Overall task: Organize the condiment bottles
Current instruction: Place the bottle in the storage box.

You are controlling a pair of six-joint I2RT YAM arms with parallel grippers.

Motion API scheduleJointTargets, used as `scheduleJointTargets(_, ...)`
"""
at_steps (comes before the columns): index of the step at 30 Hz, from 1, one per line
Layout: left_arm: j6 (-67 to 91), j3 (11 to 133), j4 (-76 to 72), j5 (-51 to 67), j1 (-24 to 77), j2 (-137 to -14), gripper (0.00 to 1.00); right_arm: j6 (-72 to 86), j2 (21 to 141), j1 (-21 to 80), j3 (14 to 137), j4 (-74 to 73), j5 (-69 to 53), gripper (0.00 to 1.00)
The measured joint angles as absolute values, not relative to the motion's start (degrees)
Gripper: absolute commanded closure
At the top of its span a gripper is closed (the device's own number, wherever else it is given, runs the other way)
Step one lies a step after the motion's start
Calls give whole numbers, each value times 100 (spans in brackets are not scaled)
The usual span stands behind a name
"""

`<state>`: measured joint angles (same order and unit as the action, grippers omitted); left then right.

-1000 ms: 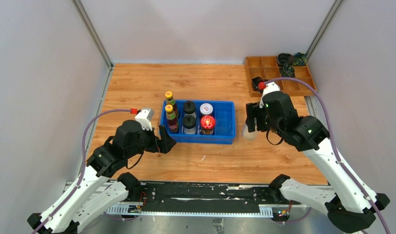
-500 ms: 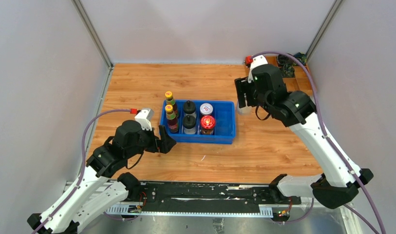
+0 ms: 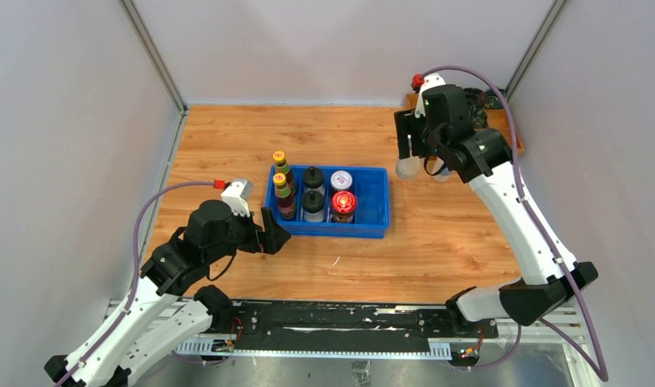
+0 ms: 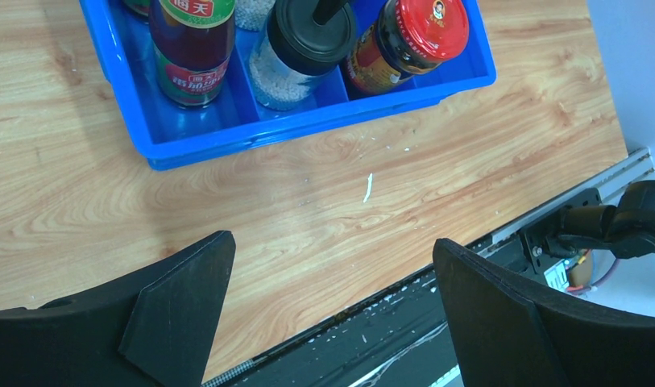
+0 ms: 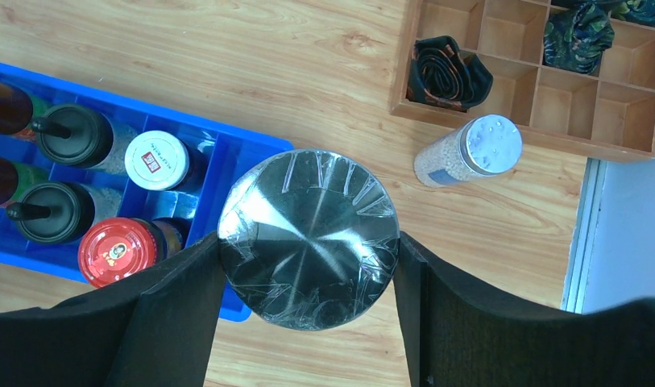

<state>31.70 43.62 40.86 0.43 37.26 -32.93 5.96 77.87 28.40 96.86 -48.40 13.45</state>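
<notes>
A blue bin [image 3: 371, 211] [image 5: 227, 149] [image 4: 308, 129] holds two yellow-capped sauce bottles [image 3: 279, 158] [image 3: 280, 181], two black-lidded shakers [image 3: 312, 174] [image 5: 72, 134], a white-lidded jar [image 3: 342, 179] [image 5: 156, 160] and a red-lidded jar [image 3: 343, 201] [image 5: 114, 251] [image 4: 420, 28]. My right gripper [image 3: 405, 149] [image 5: 308, 242] is shut on a silver-lidded jar [image 5: 308, 238] [image 3: 405, 168], held in the air just off the bin's far right corner. A second silver-lidded jar [image 5: 469, 151] stands on the table by the wooden tray. My left gripper [image 3: 274, 234] [image 4: 332, 246] is open and empty, held above the table at the bin's near left corner.
A wooden compartment tray [image 5: 549, 133] [image 3: 507, 129] sits at the back right with black [image 5: 449, 72] and green [image 5: 578, 32] coiled items. The bin's right-hand compartments hold nothing. The table's black front rail [image 4: 469, 322] lies nearer my base than my left gripper.
My right arm has carried the silver-lidded jar up and back, from the air right of the bin to beside its far right corner. The left arm has not moved.
</notes>
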Motion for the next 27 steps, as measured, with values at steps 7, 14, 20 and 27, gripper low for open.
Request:
scheduleJointTargets(7, 3168, 4362, 4086, 40, 3726, -3301, 0, 585, 7789, 2711, 9690, -4783, 1144, 42)
scheduleJointTargets(14, 3151, 4362, 4093, 36, 3726, -3369, 0, 508, 7776, 2611, 9690, -4759, 1041, 42)
scheduleJointTargets(20, 3153, 4362, 4095, 34, 3726, -3284, 0, 484, 7776, 2582, 9686, -4753, 1004, 42)
scheduleJointTargets(27, 3155, 4346, 4093, 32, 3726, -3256, 0, 484, 7778, 2569, 9476, -4609, 869, 42)
